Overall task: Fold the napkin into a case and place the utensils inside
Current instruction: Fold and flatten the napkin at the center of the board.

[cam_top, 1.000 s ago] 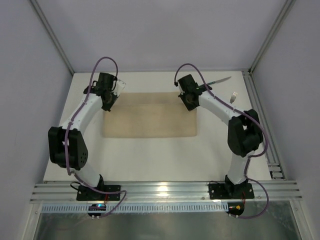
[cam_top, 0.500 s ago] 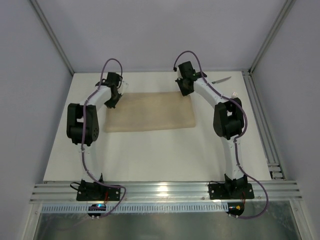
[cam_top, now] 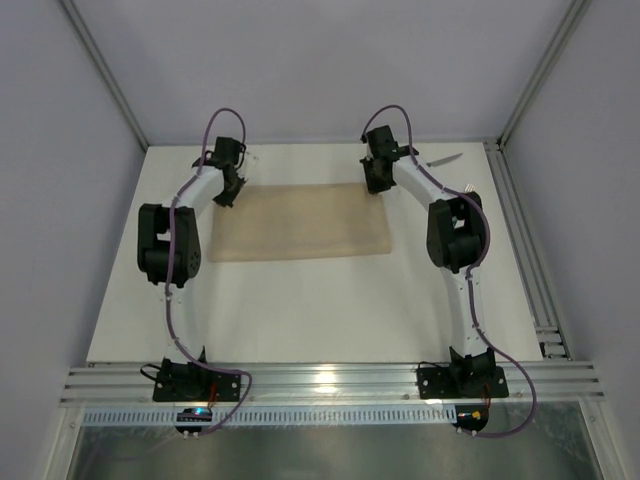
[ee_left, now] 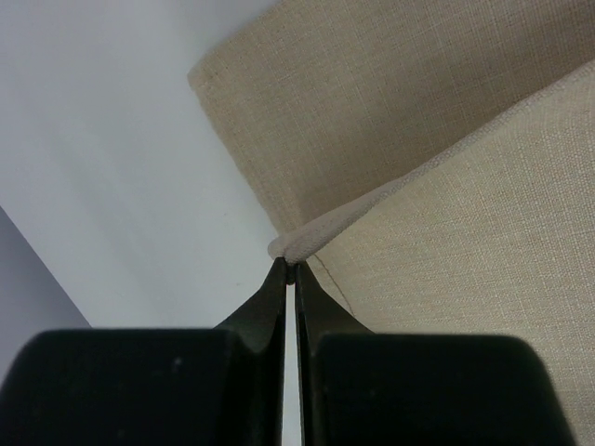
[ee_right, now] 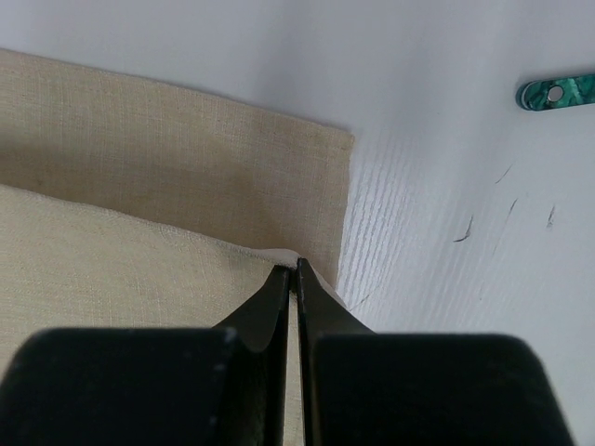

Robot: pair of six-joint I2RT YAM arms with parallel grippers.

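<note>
The beige napkin (cam_top: pixel 298 222) lies folded over itself on the white table. My left gripper (cam_top: pixel 227 190) is shut on the folded layer's left corner (ee_left: pixel 296 243), held above the lower layer (ee_left: pixel 372 102). My right gripper (cam_top: pixel 375 183) is shut on the folded layer's right corner (ee_right: pixel 290 255) near the napkin's far edge (ee_right: pixel 186 139). The knife (cam_top: pixel 441 160) lies at the far right. The fork (cam_top: pixel 467 188) shows only its prongs beside my right arm. A dark green handle end (ee_right: pixel 556 93) shows in the right wrist view.
Aluminium rails (cam_top: pixel 320 382) run along the near edge and a rail (cam_top: pixel 525 250) along the right side. Grey walls close in the table at the back and sides.
Both grippers have carried the napkin's corners toward the far edge, laying the upper layer over the lower one. Both arms now reach further back.
</note>
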